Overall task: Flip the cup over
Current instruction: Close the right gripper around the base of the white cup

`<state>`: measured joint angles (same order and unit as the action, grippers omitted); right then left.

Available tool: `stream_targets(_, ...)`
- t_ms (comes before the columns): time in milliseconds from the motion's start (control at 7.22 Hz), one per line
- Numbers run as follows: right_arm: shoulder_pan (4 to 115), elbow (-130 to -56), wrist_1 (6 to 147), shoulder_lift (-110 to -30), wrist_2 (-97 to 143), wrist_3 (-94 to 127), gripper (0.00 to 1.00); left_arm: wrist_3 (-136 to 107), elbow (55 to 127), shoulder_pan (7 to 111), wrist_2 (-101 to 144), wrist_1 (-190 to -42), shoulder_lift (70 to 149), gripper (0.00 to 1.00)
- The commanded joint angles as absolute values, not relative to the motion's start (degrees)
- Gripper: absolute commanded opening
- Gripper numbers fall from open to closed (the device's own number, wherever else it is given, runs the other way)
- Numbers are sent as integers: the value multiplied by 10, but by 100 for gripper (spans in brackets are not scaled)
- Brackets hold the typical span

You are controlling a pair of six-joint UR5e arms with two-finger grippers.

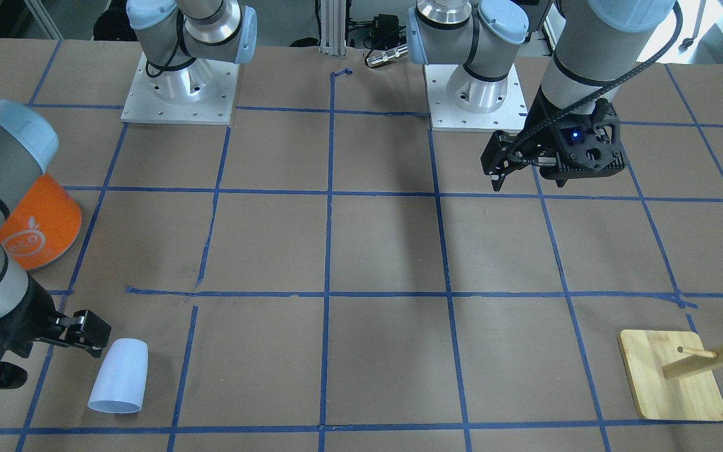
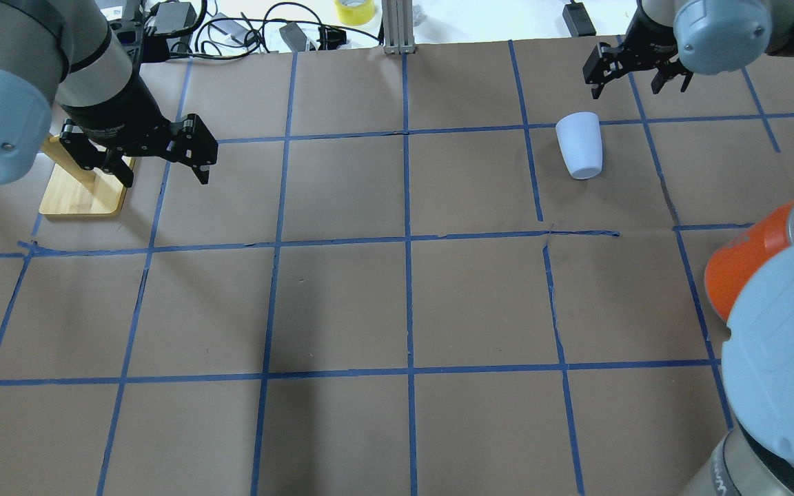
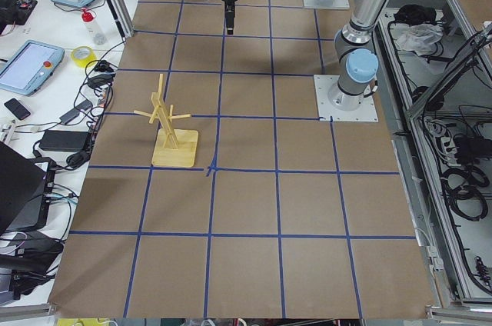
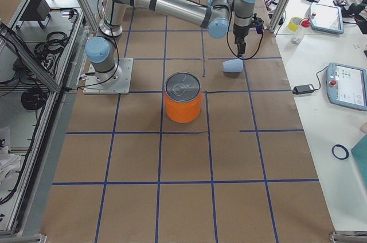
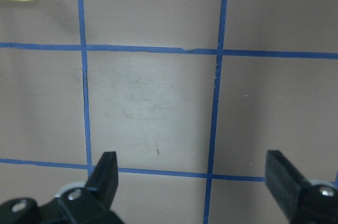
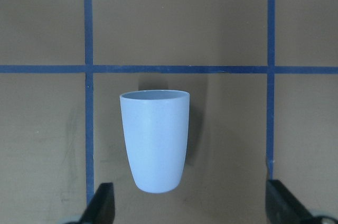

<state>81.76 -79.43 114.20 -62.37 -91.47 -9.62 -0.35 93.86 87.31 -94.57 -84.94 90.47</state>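
Step in hand, as judged: approach, ahead of any grasp. The cup [image 2: 579, 153] lies on its side near the worktop's far edge, towards the far-right corner, its mouth turned to that far edge. The right gripper [image 2: 635, 77] hangs above and just beyond it, fingers spread wide, touching nothing. The left gripper [image 2: 164, 171] is likewise spread and empty, near the far-left corner beside the wooden stand [image 2: 83, 196], and appears to have no part in this step. The next move calls for the right gripper to descend until its fingers bracket the cup's wall, then pinch across the taper and turn the wrist to stand the cup on end. The tapered plastic is likely to slip, so a square, centred grip is advisable. On the views: the right wrist camera alone shows the blue-grey inside at the rim, and the cup lying centred ahead of both fingertips. The right-end camera alone shows the gap in height between claw and cup, with the orange can [image 4: 183, 105] well apart towards the robot. The left-end camera shows the cup too small to judge.
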Motion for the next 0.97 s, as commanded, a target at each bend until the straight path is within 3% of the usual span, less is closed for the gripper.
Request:
stream_targets(0,829,-799,1173,-590,-914,-97,100,-4,939,873,-946,-848,906,100)
stream_targets(831,828,-802,1223,-525,-906,-92,100,-2,939,873,-946,-841,907,100)
